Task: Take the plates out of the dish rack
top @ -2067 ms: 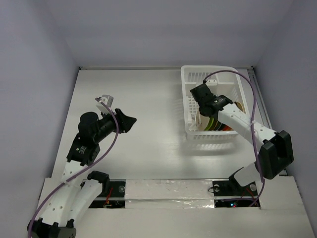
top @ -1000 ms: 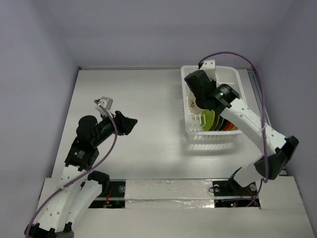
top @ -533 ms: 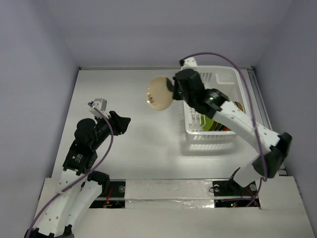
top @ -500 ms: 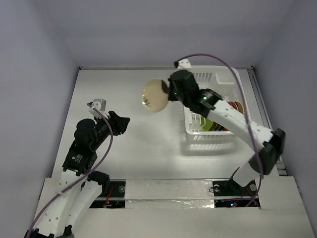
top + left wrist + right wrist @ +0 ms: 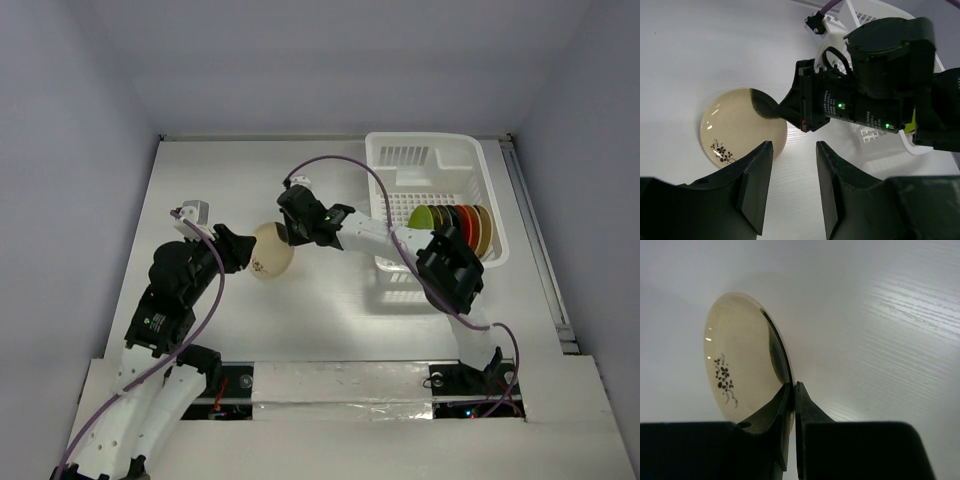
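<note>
A cream plate (image 5: 270,252) is pinched by its rim in the right hand (image 5: 287,236) over the white, grey-walled tabletop (image 5: 300,180), at 9 o'clock from the dish rack (image 5: 430,158). The left hand (image 5: 238,252) is seen part-open, empty.

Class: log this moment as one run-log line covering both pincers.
right pincer: shut on cream plate | left pincer: open, near it | cream plate: outside dish rack, above table | other plates: upright in rack

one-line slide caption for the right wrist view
Right gripper pinches the rim of a cream plate with a dark floral sprig, over the white table.
</note>
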`<action>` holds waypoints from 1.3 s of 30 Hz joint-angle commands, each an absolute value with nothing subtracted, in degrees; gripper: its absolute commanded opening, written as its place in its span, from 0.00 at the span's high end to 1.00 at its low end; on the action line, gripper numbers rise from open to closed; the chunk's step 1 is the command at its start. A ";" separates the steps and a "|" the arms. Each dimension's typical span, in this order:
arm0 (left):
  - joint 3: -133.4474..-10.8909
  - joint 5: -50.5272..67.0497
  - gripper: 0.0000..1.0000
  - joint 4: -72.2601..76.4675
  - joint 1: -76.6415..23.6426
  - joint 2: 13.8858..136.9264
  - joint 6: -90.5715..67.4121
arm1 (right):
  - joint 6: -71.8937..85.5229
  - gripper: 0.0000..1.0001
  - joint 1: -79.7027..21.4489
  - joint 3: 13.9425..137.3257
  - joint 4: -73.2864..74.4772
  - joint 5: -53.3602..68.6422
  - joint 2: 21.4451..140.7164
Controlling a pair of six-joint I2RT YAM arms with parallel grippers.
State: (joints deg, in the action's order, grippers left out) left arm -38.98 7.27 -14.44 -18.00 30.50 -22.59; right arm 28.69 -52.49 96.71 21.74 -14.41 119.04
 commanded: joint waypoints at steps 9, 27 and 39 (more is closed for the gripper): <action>-40.43 8.08 0.63 -12.74 -18.28 29.62 -22.76 | 33.75 0.79 -52.12 91.59 15.99 -21.09 120.94; -40.25 8.70 0.63 -12.39 -18.28 29.88 -22.76 | 31.21 0.65 -52.12 82.19 20.47 -29.77 95.04; -40.25 8.88 0.63 -12.31 -18.81 29.97 -22.68 | 27.69 0.99 -34.99 65.75 36.10 -35.68 68.30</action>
